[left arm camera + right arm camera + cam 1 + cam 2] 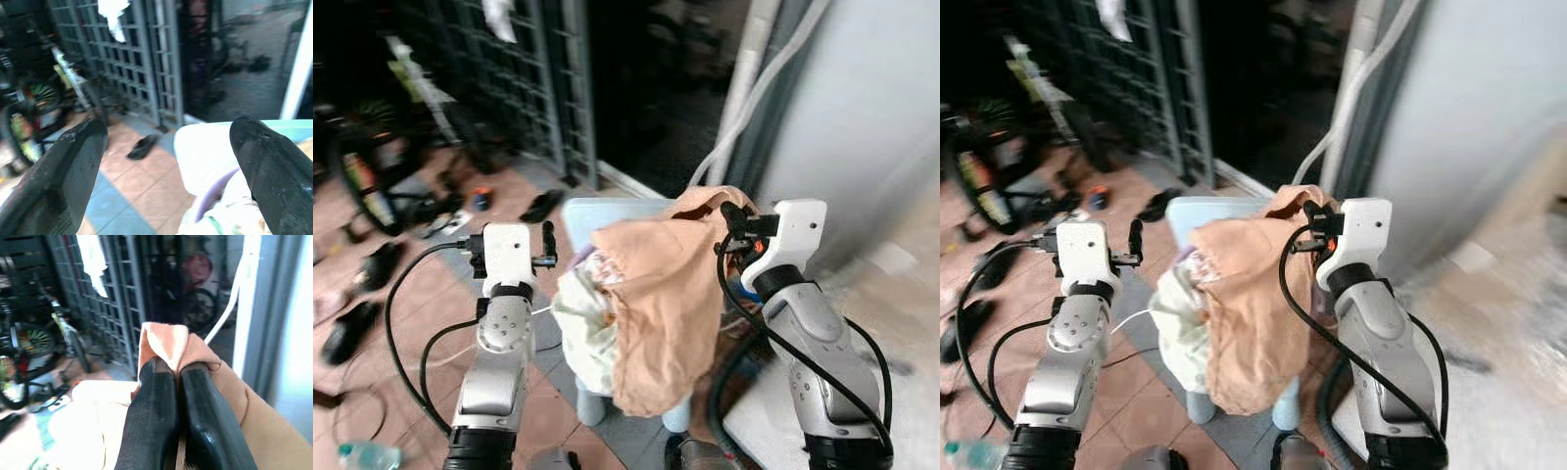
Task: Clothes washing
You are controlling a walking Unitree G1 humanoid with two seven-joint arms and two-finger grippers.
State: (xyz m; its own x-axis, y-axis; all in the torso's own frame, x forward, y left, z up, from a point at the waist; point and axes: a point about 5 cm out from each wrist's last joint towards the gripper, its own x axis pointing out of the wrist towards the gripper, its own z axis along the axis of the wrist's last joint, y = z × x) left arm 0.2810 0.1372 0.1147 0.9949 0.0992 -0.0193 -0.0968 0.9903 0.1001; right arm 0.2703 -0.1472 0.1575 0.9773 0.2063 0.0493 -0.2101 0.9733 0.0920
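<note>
The right gripper [168, 369] is pinching one peach garment [661, 294] at frame centre; the left gripper [166, 147] is hovering spread apart beside one pale blue stool [597, 211].

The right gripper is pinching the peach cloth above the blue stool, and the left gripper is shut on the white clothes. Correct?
Not quite. The left gripper is open, holding nothing, as the left wrist view shows. The right gripper does pinch the peach cloth above the blue stool.

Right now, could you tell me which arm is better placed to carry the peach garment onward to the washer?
The right. The right gripper is already shut on the peach garment, lifted above the blue stool. The left gripper is open and empty beside it.
</note>
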